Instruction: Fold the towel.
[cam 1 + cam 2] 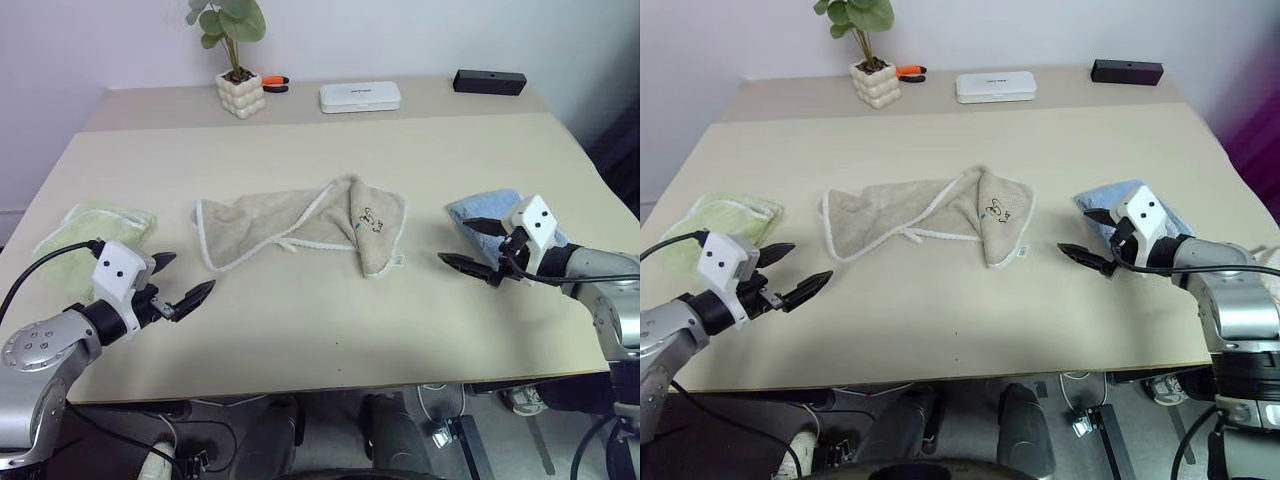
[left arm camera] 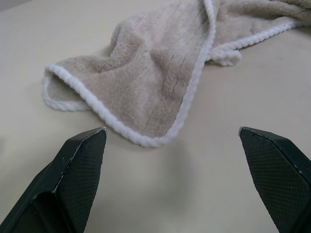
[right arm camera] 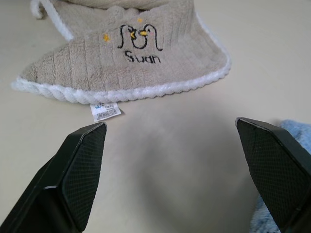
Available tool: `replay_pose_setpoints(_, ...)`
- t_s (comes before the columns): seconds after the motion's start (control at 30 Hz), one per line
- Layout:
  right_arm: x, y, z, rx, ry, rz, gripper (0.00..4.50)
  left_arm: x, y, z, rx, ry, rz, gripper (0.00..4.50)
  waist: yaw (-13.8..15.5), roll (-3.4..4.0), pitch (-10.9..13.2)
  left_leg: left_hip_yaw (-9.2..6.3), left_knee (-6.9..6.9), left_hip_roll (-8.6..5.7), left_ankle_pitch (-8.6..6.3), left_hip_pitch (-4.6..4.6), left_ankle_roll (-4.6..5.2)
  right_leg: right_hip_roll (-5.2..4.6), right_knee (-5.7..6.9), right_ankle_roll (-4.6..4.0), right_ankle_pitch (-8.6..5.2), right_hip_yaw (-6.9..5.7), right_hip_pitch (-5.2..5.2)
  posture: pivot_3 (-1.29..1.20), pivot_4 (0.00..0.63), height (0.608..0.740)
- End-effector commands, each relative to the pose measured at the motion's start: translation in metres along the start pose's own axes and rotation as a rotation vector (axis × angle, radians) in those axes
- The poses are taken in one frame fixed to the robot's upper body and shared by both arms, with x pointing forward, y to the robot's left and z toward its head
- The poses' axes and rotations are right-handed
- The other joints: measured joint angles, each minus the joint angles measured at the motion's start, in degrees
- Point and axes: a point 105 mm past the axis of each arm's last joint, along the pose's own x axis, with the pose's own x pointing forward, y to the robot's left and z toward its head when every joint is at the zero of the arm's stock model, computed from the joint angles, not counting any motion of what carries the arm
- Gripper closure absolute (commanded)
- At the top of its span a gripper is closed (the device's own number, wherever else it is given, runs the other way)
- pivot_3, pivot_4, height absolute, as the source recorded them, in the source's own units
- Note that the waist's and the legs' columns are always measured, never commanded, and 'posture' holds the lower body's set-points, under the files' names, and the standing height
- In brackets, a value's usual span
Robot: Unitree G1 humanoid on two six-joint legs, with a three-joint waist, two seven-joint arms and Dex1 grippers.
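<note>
Left eye view — nearest, left gripper [image 1: 183, 282] and right gripper [image 1: 474, 246], both spread wide, pinching nothing, flanking the towel [image 1: 300, 228]. It lies crumpled mid-table [image 1: 330, 330], unfolded. Likely the approach step; next each takes a trimmed corner (nearest ones look reachable). Count: three towels — beige, green [image 1: 95, 228], blue [image 1: 482, 212]. Beyond, one plant [image 1: 236, 60].

- A beige table [image 1: 330, 320] fills the middle, under even light.
- A second, narrower table [image 1: 420, 100] butts against it at 12 o'clock, before a pale wall [image 1: 400, 35].
</note>
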Motion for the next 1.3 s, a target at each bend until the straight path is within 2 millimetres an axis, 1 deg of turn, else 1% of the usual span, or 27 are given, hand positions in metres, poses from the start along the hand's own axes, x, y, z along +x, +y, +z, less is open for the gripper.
replay_pose_setpoints(0.03, -0.006, -0.002, 0.012, -0.041, -0.026, -0.018, 0.15, -0.001, 0.003, 0.005, 0.015, -0.020, 0.004, 0.01, 0.0, 0.00, 0.0, 0.00, 0.00, 0.00, 0.00, 0.00, 0.00, 0.00, 0.00, 0.00, 0.00, 0.00, 0.00, 0.00, 0.150, 0.740)
replay_pose_setpoints(0.13, -0.004, -0.001, 0.012, -0.037, -0.031, -0.021, 0.15, -0.001, 0.002, 0.004, 0.014, -0.022, 0.010, 0.01, 0.0, 0.00, 0.0, 0.00, 0.00, 0.00, 0.00, 0.00, 0.00, 0.00, -0.01, 0.00, 0.00, 0.00, 0.00, 0.00, 0.150, 0.740)
replay_pose_setpoints(0.27, 0.000, 0.001, 0.018, -0.046, -0.045, -0.005, 0.15, 0.000, 0.000, 0.008, 0.022, -0.027, -0.009, 0.01, 0.0, 0.00, 0.0, 0.00, 0.00, 0.00, 0.00, 0.00, 0.00, 0.00, 0.00, 0.00, 0.00, 0.01, 0.00, 0.00, 0.150, 0.740)
replay_pose_setpoints(0.37, 0.004, 0.005, 0.016, -0.036, -0.046, 0.002, 0.15, 0.000, -0.002, 0.008, 0.046, -0.015, -0.027, 0.01, 0.0, 0.00, 0.0, 0.01, 0.00, 0.00, 0.00, 0.00, 0.00, 0.00, -0.01, 0.00, 0.00, 0.01, 0.00, 0.00, 0.150, 0.740)
replay_pose_setpoints(0.47, 0.008, 0.010, 0.013, -0.012, -0.042, 0.015, 0.15, 0.005, -0.015, 0.018, 0.056, -0.043, -0.092, 0.01, 0.0, 0.00, 0.0, 0.00, 0.00, 0.00, 0.00, 0.00, 0.00, 0.00, 0.00, 0.00, 0.00, 0.01, 0.00, 0.00, 0.150, 0.740)
replay_pose_setpoints(0.5, 0.011, 0.012, 0.016, 0.013, -0.056, 0.026, 0.15, 0.008, -0.024, 0.018, 0.063, -0.037, -0.143, 0.01, 0.0, 0.00, 0.0, 0.00, 0.00, 0.00, 0.00, 0.00, 0.00, 0.00, -0.01, 0.00, 0.00, 0.01, 0.00, 0.00, 0.150, 0.740)
replay_pose_setpoints(0.57, 0.015, 0.017, 0.022, 0.045, -0.078, 0.058, 0.15, 0.013, -0.041, 0.015, 0.111, -0.002, -0.229, 0.01, 0.1, 0.00, 0.0, 0.01, 0.02, -0.01, 0.00, 0.00, 0.00, 0.00, 0.00, 0.00, 0.01, 0.02, 0.00, 0.00, 0.150, 0.740)
replay_pose_setpoints(0.6, 0.017, 0.021, 0.024, 0.052, -0.083, 0.074, 0.15, 0.016, -0.046, 0.011, 0.146, 0.024, -0.255, 0.01, 0.1, 0.01, 0.0, 0.01, 0.03, -0.01, 0.00, 0.00, 0.00, 0.00, 0.00, 0.00, 0.01, 0.02, 0.01, 0.00, 0.150, 0.740)
replay_pose_setpoints(0.63, 0.019, 0.025, 0.024, 0.054, -0.083, 0.084, 0.15, 0.017, -0.047, 0.007, 0.168, 0.042, -0.265, 0.01, 0.1, 0.01, 0.0, 0.02, 0.02, -0.01, 0.00, 0.00, 0.00, 0.00, -0.01, 0.00, 0.02, 0.04, 0.01, 0.00, 0.150, 0.740)
replay_pose_setpoints(0.67, 0.021, 0.029, 0.024, 0.052, -0.083, 0.088, 0.15, 0.021, -0.045, 0.004, 0.196, 0.056, -0.252, 0.01, 0.1, 0.01, 0.0, 0.02, 0.02, -0.01, 0.00, 0.00, 0.01, 0.00, -0.01, 0.00, 0.02, 0.04, 0.01, 0.00, 0.150, 0.740)
replay_pose_setpoints(0.8, 0.024, 0.035, 0.027, 0.022, -0.099, 0.065, 0.15, 0.053, -0.028, 0.006, 0.288, 0.065, -0.167, 0.01, 0.4, -0.01, 0.0, -0.06, 0.07, 0.00, 0.00, -0.03, 0.00, 0.04, 0.01, 0.02, 0.06, -0.02, 0.02, 0.00, 0.150, 0.740)
replay_pose_setpoints(0.87, 0.023, 0.036, 0.026, 0.023, -0.103, 0.050, 0.15, 0.062, -0.018, 0.000, 0.313, 0.092, -0.132, 0.01, 0.2, 0.00, 0.0, -0.03, 0.11, -0.01, 0.01, -0.02, 0.00, 0.05, -0.02, 0.07, 0.13, 0.02, 0.05, 0.00, 0.150, 0.740)
replay_pose_setpoints(0.9, 0.021, 0.036, 0.024, 0.025, -0.102, 0.044, 0.15, 0.066, -0.009, -0.003, 0.323, 0.109, -0.099, 0.01, 0.1, 0.00, 0.0, -0.01, 0.10, -0.01, 0.00, -0.02, 0.00, 0.05, -0.08, 0.11, 0.15, 0.03, 0.05, 0.00, 0.150, 0.740)
replay_pose_setpoints(0.97, 0.020, 0.038, 0.022, 0.029, -0.100, 0.038, 0.15, 0.070, 0.002, -0.006, 0.326, 0.124, -0.063, 0.01, 0.0, 0.01, 0.0, 0.00, 0.07, -0.01, -0.03, -0.02, 0.05, 0.05, -0.12, 0.17, 0.19, 0.03, 0.05, 0.00, 0.150, 0.740)
replay_pose_setpoints(1.03, 0.019, 0.039, 0.020, 0.026, -0.101, 0.025, 0.15, 0.073, 0.008, -0.009, 0.306, 0.131, -0.052, 0.01, -0.2, 0.01, 0.0, 0.03, 0.04, 0.00, -0.03, -0.02, 0.06, 0.06, -0.11, 0.23, 0.22, 0.06, -0.02, 0.00, 0.150, 0.740)
replay_pose_setpoints(1.2, 0.019, 0.036, 0.023, 0.021, -0.120, -0.002, 0.15, 0.074, 0.011, -0.026, 0.301, 0.192, -0.079, 0.01, -0.1, 0.02, 0.0, 0.03, 0.05, 0.01, -0.03, -0.02, 0.05, 0.06, -0.10, 0.23, 0.23, 0.07, -0.02, 0.00, 0.150, 0.740)
replay_pose_setpoints(1.3, 0.019, 0.038, 0.023, 0.016, -0.122, 0.000, 0.15, 0.080, 0.009, -0.028, 0.251, 0.161, -0.096, 0.01, 0.0, 0.07, 0.0, 0.03, 0.06, 0.01, -0.03, 0.00, 0.05, 0.06, -0.10, 0.23, 0.23, 0.07, 0.01, 0.00, 0.150, 0.740)
